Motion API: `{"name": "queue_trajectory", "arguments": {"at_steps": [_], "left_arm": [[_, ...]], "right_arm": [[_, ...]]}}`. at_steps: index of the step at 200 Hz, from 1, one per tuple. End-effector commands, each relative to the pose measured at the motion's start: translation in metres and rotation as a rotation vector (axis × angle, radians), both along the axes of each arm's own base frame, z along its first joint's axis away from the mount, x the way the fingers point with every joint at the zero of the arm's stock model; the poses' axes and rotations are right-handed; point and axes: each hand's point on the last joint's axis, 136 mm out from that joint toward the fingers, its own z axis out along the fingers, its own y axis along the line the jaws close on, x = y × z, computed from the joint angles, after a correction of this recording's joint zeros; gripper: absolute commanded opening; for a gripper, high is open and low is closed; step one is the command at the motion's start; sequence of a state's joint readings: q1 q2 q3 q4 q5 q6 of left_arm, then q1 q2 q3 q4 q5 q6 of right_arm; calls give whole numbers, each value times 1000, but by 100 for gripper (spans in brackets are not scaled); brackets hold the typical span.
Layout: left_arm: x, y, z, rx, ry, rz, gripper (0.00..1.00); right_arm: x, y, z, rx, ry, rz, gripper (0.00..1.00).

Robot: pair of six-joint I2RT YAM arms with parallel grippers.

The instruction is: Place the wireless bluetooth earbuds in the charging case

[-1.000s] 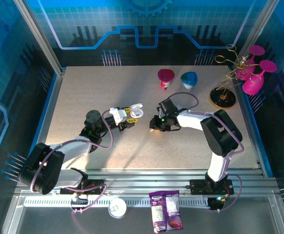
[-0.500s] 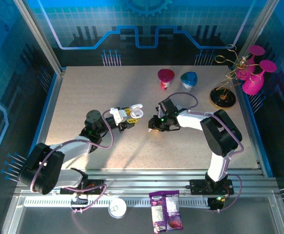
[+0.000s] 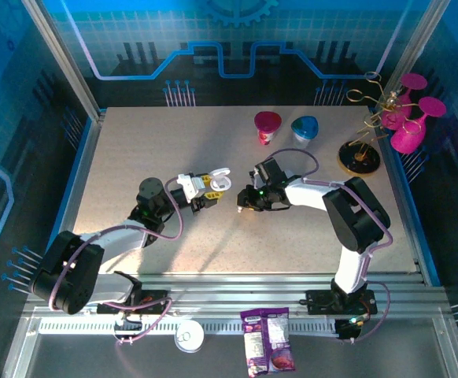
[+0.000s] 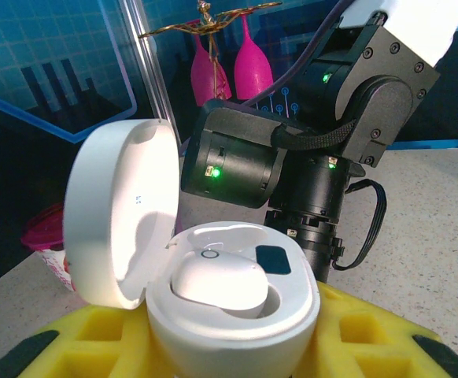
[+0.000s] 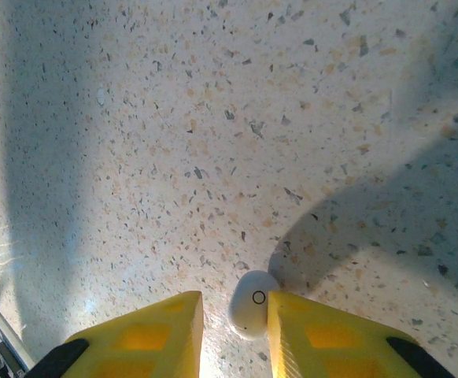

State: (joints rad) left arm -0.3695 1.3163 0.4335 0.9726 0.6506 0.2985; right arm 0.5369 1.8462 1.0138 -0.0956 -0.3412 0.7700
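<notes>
The right pincer (image 3: 243,206), part open around a tiny white plastic earbud (image 5: 252,309), has edged leftward toward the open white charging case (image 3: 220,179).

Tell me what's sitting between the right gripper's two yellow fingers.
A small white earbud, close against one finger; the right wrist view shows it.

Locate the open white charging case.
The open white pebble-shaped plastic charging case is mid-table in the top view, clamped in the left gripper, just left of the right gripper.
</notes>
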Motion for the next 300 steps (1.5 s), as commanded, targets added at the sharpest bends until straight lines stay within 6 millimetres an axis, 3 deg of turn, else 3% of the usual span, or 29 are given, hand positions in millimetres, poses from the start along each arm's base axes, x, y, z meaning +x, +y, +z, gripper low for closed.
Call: {"name": "queue_trajectory", "arguments": {"at_steps": [1, 124, 167, 216, 262, 300], "left_arm": [[-2, 2, 7, 4, -49, -5, 26], [-3, 3, 6, 6, -49, -1, 26], [-2, 3, 6, 7, -47, 0, 26], [0, 1, 6, 4, -45, -5, 26], [4, -3, 5, -5, -27, -24, 26], [8, -12, 7, -41, 20, -81, 26]], "right_arm": [[-5, 8, -6, 4, 22, 24, 27], [-7, 9, -17, -27, 45, 38, 27], [-7, 6, -14, -41, 34, 35, 22], [-3, -6, 9, -112, -50, 27, 20], [7, -49, 40, -343, -205, -51, 21], [9, -71, 80, -514, -344, -59, 21]]}}
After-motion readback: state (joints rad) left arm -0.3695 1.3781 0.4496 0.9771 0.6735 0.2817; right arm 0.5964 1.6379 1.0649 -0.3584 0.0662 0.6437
